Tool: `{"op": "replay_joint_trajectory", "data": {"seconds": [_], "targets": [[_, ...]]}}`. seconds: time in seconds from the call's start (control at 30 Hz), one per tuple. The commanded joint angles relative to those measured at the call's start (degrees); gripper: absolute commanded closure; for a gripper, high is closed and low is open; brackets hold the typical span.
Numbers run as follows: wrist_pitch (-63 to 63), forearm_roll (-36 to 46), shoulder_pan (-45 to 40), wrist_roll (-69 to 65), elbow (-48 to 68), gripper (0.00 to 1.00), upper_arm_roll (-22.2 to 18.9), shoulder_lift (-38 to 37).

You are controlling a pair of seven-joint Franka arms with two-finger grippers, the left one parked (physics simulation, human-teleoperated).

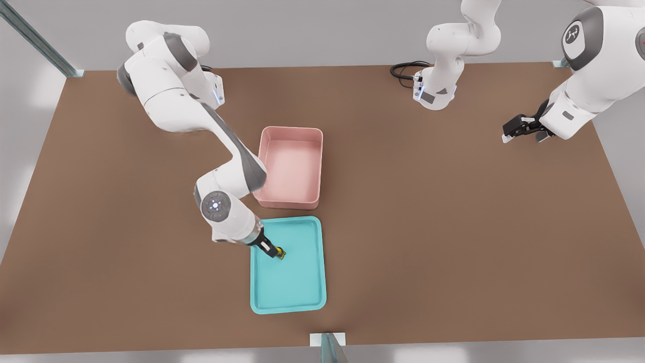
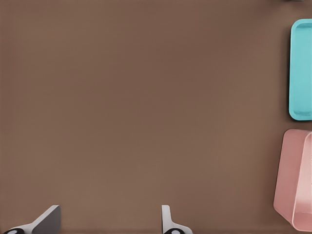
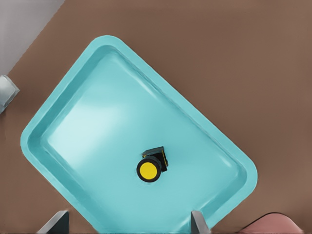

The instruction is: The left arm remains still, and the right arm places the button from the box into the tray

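The button (image 3: 150,168), a yellow cap on a dark body, lies on the floor of the teal tray (image 3: 73,102), apart from both fingers. My gripper (image 3: 127,220) hangs over it, open, with its two fingertips (image 3: 197,220) spread wide on either side. In the front view the gripper (image 1: 275,250) is low over the tray (image 1: 302,292), in its half nearer the box, with the button (image 1: 281,254) at its tip. Just behind the tray stands the pink box (image 1: 288,202), nothing showing inside it.
The tray and box sit mid-table on the brown tabletop (image 1: 453,212). The working arm's forearm (image 1: 237,156) leans over the box's edge on the front view's left. A metal post (image 1: 327,348) stands at the near table edge.
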Motion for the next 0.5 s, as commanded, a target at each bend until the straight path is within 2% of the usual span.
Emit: {"op": "replay_joint_trajectory", "data": {"seconds": [0.0, 0.03, 0.07, 0.1, 0.13, 0.17, 0.23, 0.47], "targets": [[-21.9, -3.4, -4.9, -67.0, 0.7, 0.0, 0.2, -4.4], [-25.8, -6.5, -7.2, -83.3, 0.7, 0.0, 0.3, -5.1], [-31.5, -8.3, -6.6, -91.1, 1.0, 0.0, -2.1, -9.9], [-36.0, -4.7, -2.4, -90.4, -2.3, 0.0, -10.5, -17.9], [-38.8, -1.7, -0.3, -85.9, -2.7, 0.0, -16.8, -21.3], [-38.7, 0.4, 1.2, -77.4, -6.2, 0.0, -18.2, -26.0], [-33.6, 1.8, 0.8, -75.9, -16.8, 0.0, -19.2, -33.5], [-33.8, 1.6, -0.1, -76.1, -17.1, 0.0, -20.3, -34.7]]}}
